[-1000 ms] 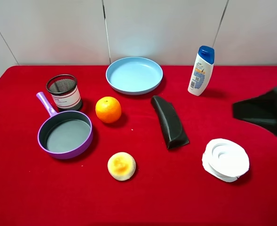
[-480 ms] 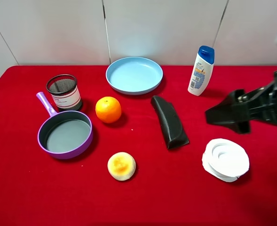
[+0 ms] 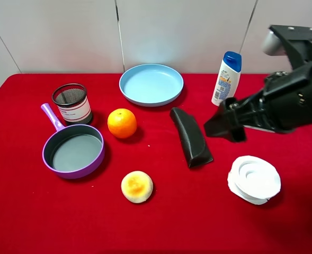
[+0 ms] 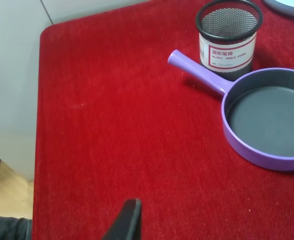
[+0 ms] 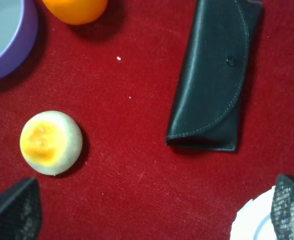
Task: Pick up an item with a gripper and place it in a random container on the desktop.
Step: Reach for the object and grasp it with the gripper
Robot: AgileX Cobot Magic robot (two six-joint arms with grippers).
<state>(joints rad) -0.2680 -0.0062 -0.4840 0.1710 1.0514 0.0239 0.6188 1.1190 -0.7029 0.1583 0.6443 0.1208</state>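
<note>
Right gripper [image 3: 222, 123] hovers spread wide and empty, right of centre, just beside the black case [image 3: 190, 136], which lies flat on the red surface [image 3: 198, 222] mid-frame, below the blue plate [image 3: 151, 84]. Closing off-centre or along its length could let the soft case slip or swing. The arm [image 3: 293, 100] reaches in from the right edge, angled down leftward.

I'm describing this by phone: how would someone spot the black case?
On the red table, find the light-blue plate at the back. Just in front, to its right, lies the black case. It alone is long, flat and leathery; the orange and plate nearby are round.
</note>
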